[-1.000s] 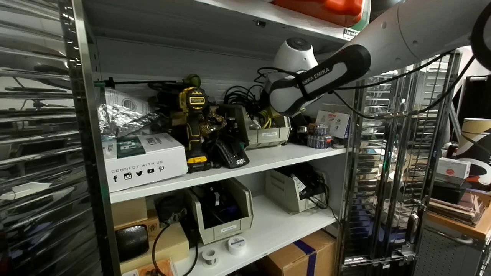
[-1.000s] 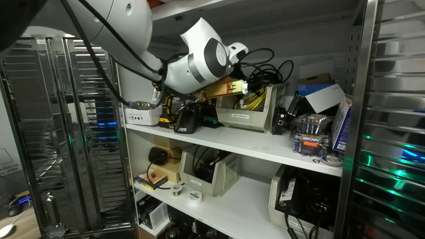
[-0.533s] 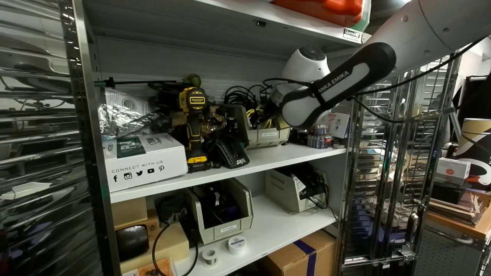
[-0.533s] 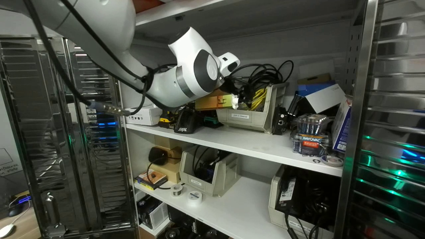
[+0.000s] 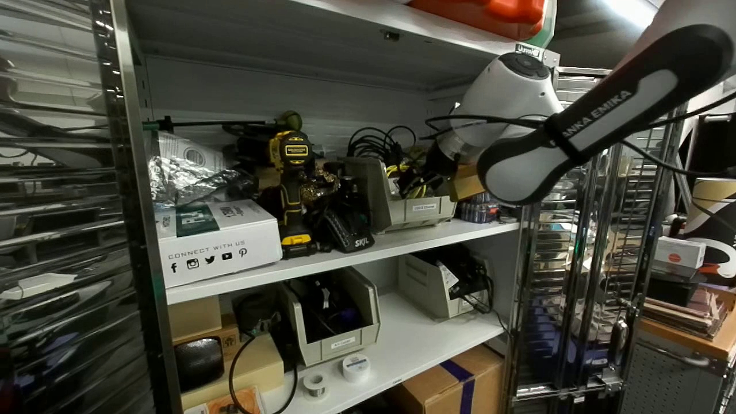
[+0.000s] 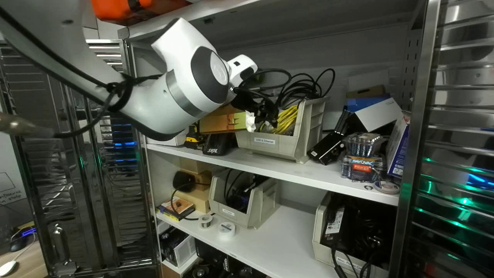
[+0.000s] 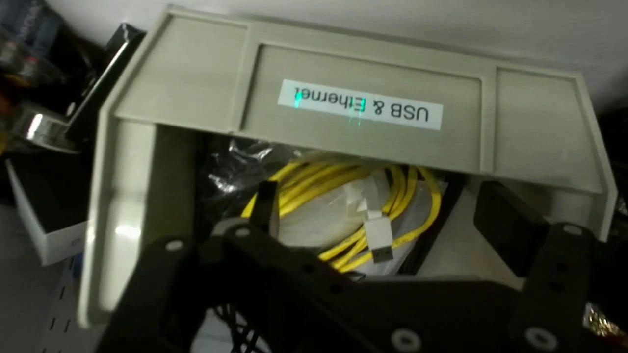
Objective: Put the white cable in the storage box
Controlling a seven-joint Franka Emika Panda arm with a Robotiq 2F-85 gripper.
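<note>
The storage box [image 7: 363,142] is an off-white open bin labelled "USB & Ethernet", on the upper shelf in both exterior views [image 5: 417,214] [image 6: 270,144]. A white cable end with a USB plug [image 7: 379,234] lies on a coiled yellow cable [image 7: 314,189] inside the bin in the wrist view. The rest of the white cable is hard to make out. My gripper [image 7: 387,213] is open, with its fingers [image 7: 510,228] wide apart over the bin's opening and nothing between them held. In an exterior view the gripper [image 6: 270,117] dips into the bin.
Black cables [image 6: 307,87] stick up from the bin. A black device [image 6: 327,148] leans beside it, near battery packs [image 6: 361,158]. A drill [image 5: 292,190] and a printed carton [image 5: 221,244] share the shelf. Other bins [image 6: 247,216] [image 5: 336,345] stand below.
The arm has drawn back but still reaches into the shelf. The bin has shifted with it towards the shelf's front edge. The black device beside the bin has tipped from upright to leaning.
</note>
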